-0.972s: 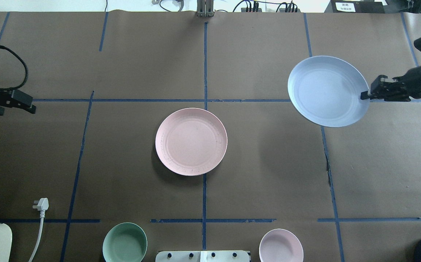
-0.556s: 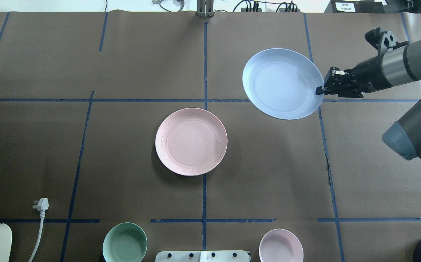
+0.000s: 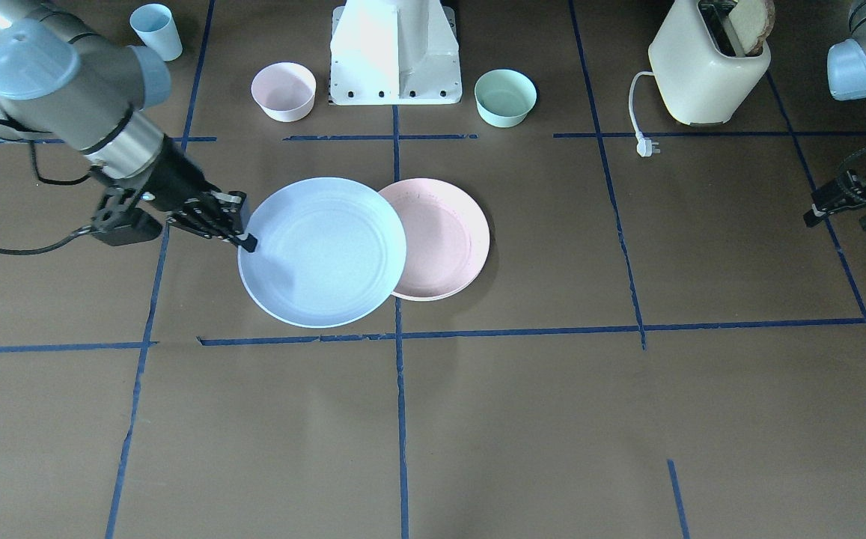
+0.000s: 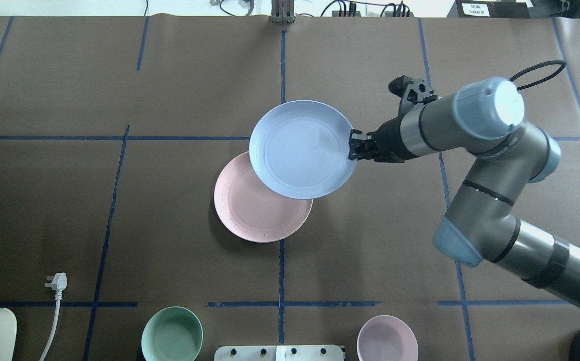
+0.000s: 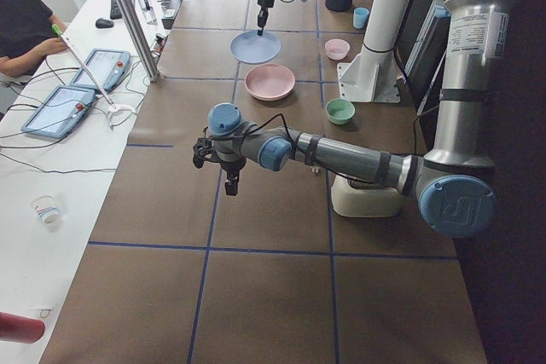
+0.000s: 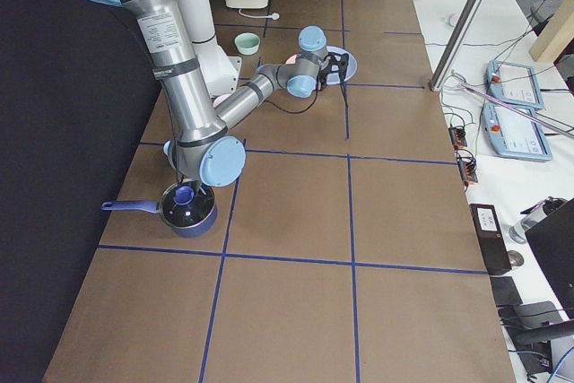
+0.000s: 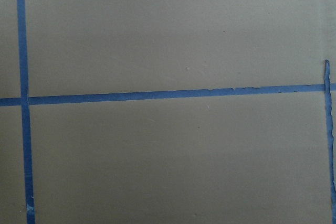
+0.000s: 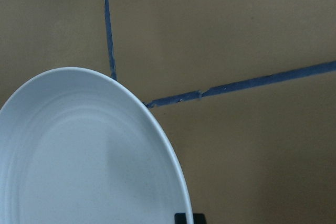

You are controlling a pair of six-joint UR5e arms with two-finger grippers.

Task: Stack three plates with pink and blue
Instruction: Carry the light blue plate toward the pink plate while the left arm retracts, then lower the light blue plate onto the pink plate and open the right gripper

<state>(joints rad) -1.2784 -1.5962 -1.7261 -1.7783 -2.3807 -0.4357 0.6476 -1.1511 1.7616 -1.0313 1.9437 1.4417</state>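
Note:
My right gripper (image 4: 354, 149) is shut on the right rim of the light blue plate (image 4: 302, 149) and holds it above the table. In the overhead view the blue plate overlaps the far right part of the pale pink plate (image 4: 259, 215), which lies flat at the table's middle. The front view shows the blue plate (image 3: 324, 251) beside and over the pink plate (image 3: 444, 239). The blue plate fills the lower left of the right wrist view (image 8: 79, 156). My left gripper (image 3: 810, 217) hangs over bare table at the far left, and it is wide open. The cream-white plate is out of view.
A mint bowl (image 4: 172, 335) and a small pink bowl (image 4: 387, 338) stand near the robot base (image 3: 395, 52). A toaster (image 3: 706, 64) with its plug (image 4: 56, 282), a light blue cup (image 3: 157, 31) and a blue saucepan (image 6: 184, 208) stand on the robot's side.
My right arm has carried the blue plate leftward from the table's right side to over the pink plate's far edge. My left gripper has drawn back almost out of the overhead view.

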